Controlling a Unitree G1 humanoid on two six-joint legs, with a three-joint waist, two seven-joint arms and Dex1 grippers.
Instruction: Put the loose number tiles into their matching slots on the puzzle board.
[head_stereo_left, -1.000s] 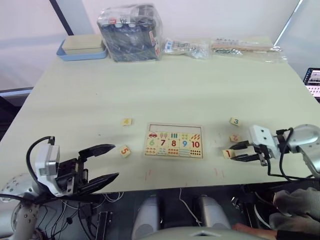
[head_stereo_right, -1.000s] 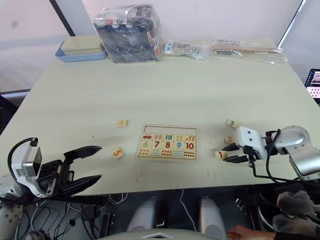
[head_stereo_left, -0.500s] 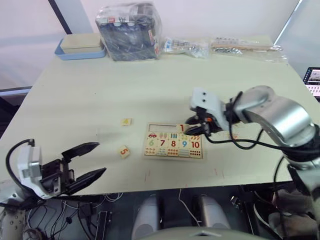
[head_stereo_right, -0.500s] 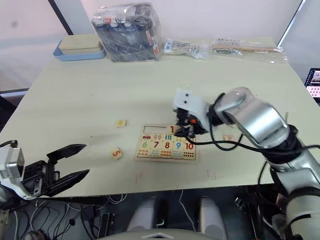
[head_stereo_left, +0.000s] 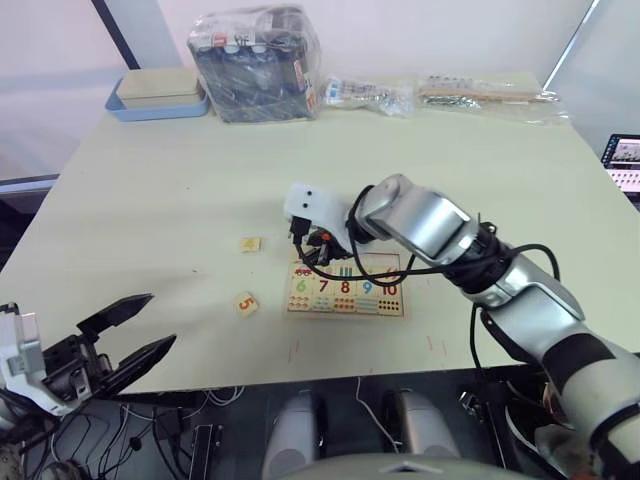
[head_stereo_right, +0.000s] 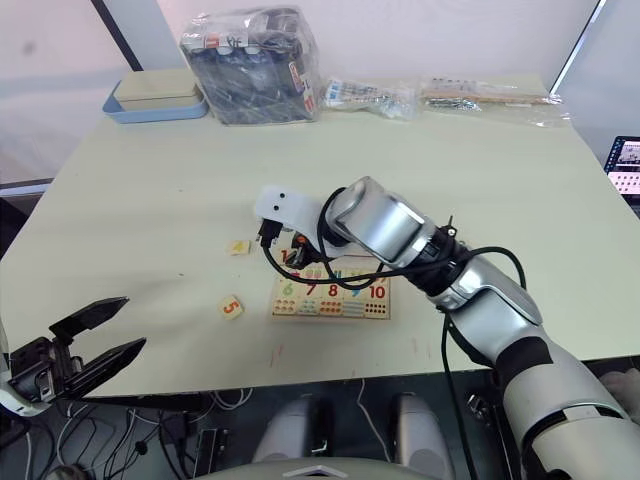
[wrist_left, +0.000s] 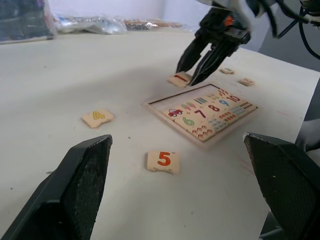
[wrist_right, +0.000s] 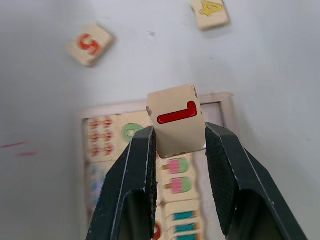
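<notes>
Right gripper (wrist_right: 177, 150) carrying tile 1 (wrist_right: 176, 125) over the left end of the slot row

Fingers clamped on the tile's two sides, digit up; the empty slots (wrist_left: 182, 95) lie directly beneath, their long strip running along the puzzle board (head_stereo_left: 347, 285) top edge, so the drop is straight down at the leftmost recess. Left gripper (head_stereo_left: 125, 335) hangs wide open and empty off the near table edge; tile 5 (head_stereo_left: 245, 302) and tile 4 (head_stereo_left: 250, 244) lie nearer it. Versus half a second ago, tile 1 has travelled leftward along the strip from near the board's middle
</notes>
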